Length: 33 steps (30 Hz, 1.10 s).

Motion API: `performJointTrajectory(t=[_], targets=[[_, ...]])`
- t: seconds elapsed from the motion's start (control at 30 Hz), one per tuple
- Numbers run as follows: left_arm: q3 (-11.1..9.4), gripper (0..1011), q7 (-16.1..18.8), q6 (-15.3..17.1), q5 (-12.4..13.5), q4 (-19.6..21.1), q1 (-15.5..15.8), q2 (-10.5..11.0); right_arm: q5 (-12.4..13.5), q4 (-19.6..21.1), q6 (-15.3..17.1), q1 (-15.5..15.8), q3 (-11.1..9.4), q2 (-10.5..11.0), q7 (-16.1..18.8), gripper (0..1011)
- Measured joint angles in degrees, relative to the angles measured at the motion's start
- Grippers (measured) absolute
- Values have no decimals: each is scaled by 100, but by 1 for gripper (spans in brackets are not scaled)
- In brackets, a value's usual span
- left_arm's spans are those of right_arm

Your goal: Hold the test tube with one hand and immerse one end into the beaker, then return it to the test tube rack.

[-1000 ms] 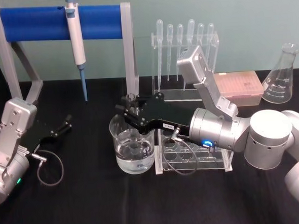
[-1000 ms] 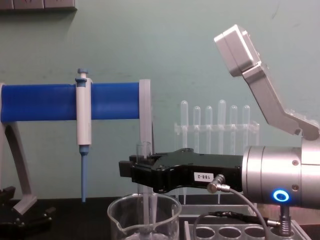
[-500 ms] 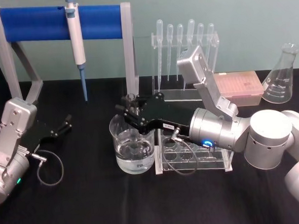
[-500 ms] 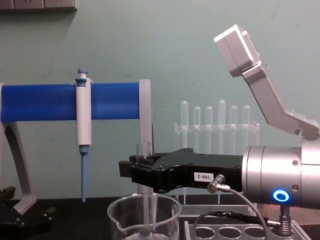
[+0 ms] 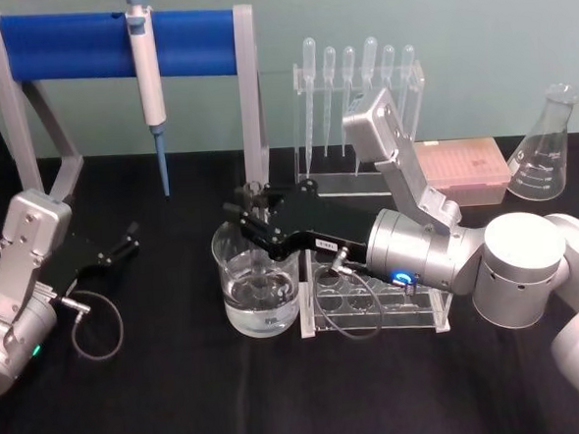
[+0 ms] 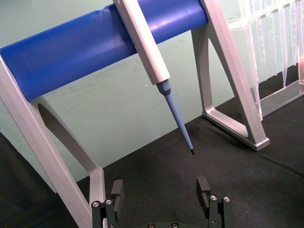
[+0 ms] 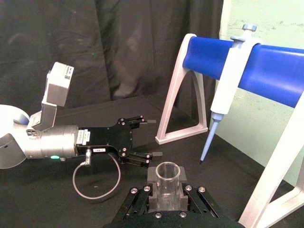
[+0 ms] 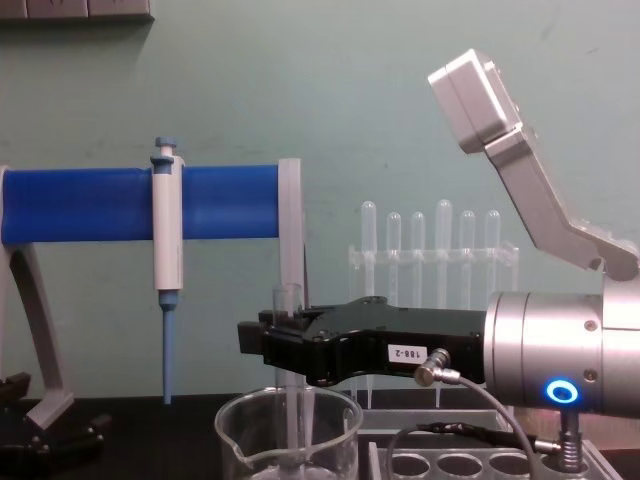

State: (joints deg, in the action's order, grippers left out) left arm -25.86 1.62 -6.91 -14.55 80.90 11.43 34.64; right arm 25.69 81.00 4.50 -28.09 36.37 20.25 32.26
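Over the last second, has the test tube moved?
No. The test tube keeps its height against the grey post, gripped by the right pincer.

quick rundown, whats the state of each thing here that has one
test tube, upright, gripped near its top, lower end inside the beaker
beaker, upright, partly filled with clear liquid
right gripper, shut on the test tube above the beaker
left gripper, open, empty, low at the left
micropipette, hanging on the blue bar
test tube rack, visible holes empty
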Motion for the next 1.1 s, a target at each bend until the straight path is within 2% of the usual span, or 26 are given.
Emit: performJointTrajectory(t=[1.1], targets=[[0, 1000, 0, 0, 0, 0, 0, 0, 0, 0, 0, 0, 0, 0, 0, 227]])
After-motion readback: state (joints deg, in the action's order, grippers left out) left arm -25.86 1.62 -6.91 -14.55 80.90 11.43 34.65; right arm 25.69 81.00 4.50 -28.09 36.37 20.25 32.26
